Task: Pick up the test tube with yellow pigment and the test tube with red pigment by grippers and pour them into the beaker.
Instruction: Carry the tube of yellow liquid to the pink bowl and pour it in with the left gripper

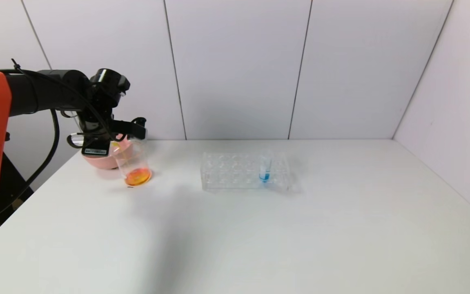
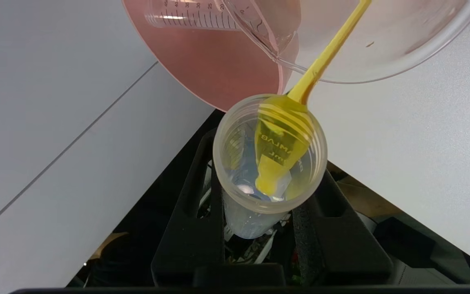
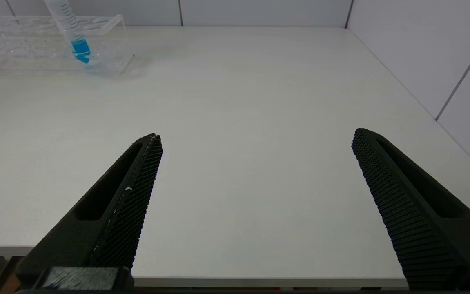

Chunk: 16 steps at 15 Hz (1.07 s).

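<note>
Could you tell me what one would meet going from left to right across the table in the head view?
left gripper tipping the test tube with yellow pigment over the beaker → clear tube rack → blue-liquid tube standing in the rack. The pink bowl behind the beaker overlaps it, so I leave it out.

Test tube with yellow pigment, clear, tipped mouth-down, streams yellow liquid into the beaker, an upright clear cup holding orange-red liquid at its base.
</note>
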Each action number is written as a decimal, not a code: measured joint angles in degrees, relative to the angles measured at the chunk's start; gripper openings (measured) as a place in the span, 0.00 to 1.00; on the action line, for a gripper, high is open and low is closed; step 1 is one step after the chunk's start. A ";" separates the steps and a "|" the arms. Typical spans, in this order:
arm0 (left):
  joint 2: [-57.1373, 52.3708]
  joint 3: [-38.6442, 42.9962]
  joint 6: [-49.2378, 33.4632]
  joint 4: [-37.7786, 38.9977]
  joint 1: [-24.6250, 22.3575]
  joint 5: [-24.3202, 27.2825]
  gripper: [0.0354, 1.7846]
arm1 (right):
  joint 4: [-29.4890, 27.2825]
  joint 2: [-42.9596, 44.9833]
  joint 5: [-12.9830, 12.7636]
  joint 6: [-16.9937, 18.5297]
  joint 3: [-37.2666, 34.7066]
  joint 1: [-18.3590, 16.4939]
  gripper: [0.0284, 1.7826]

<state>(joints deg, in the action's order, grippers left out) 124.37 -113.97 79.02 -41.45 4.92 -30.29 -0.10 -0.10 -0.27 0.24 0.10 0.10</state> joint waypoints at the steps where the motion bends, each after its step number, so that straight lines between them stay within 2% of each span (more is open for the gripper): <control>1: 0.02 0.00 0.02 0.02 0.00 -0.02 0.26 | 0.00 0.00 0.02 0.00 0.00 -0.02 0.95; 16: -0.17 -0.02 0.09 0.71 1.22 -2.04 0.26 | 0.00 0.00 0.00 0.02 0.00 -0.05 0.95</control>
<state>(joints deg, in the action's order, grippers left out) 124.20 -113.99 79.10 -40.74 6.14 -32.33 -0.10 -0.10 -0.27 0.27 0.10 0.05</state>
